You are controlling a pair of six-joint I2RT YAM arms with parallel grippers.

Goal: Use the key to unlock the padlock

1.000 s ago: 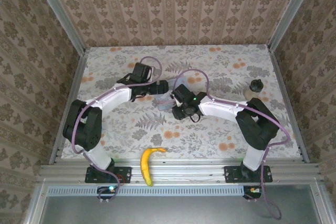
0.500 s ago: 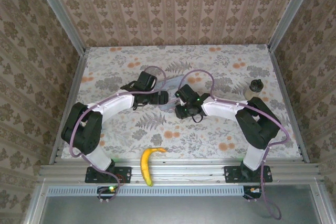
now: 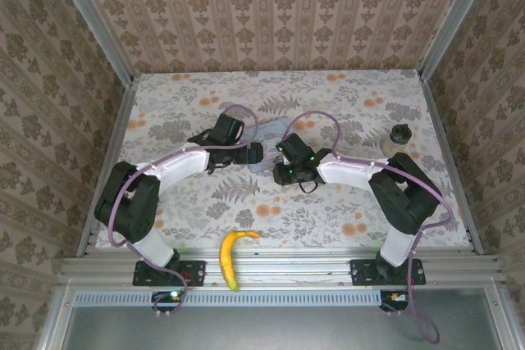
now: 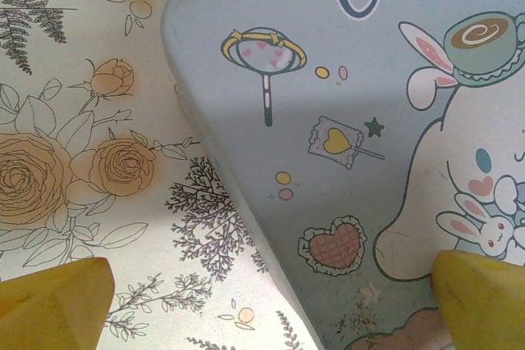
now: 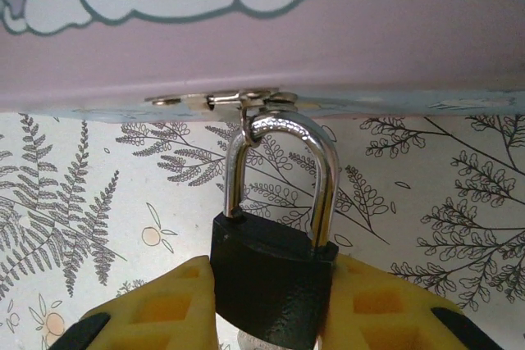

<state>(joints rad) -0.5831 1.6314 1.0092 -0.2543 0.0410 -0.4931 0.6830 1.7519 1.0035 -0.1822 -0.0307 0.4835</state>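
Observation:
The padlock [image 5: 275, 284] is a small black block with a silver shackle [image 5: 283, 165] hooked through the hasp [image 5: 238, 100] of a pale blue cartoon tin [image 4: 369, 120]. My right gripper [image 5: 271, 313] is shut on the padlock's body, with one yellow finger [image 5: 156, 313] pressed against each side. A pale metal bit [image 5: 256, 340] pokes out under the body; I cannot tell whether it is the key. My left gripper [image 4: 267, 305] is open, its yellow fingertips [image 4: 49, 305] straddling the tin's edge just above the lid. In the top view both grippers, left [image 3: 253, 153] and right [image 3: 281, 171], meet at the tin [image 3: 261, 165] mid-table.
A banana [image 3: 230, 256] lies at the near edge between the arm bases. A dark knobbed jar [image 3: 399, 137] stands at the right side. Patterned walls close in the floral table [image 3: 189, 202] on three sides.
The left arm has moved nearer and lower, bringing its open gripper over the tin. The right gripper has hardly moved, still holding the padlock.

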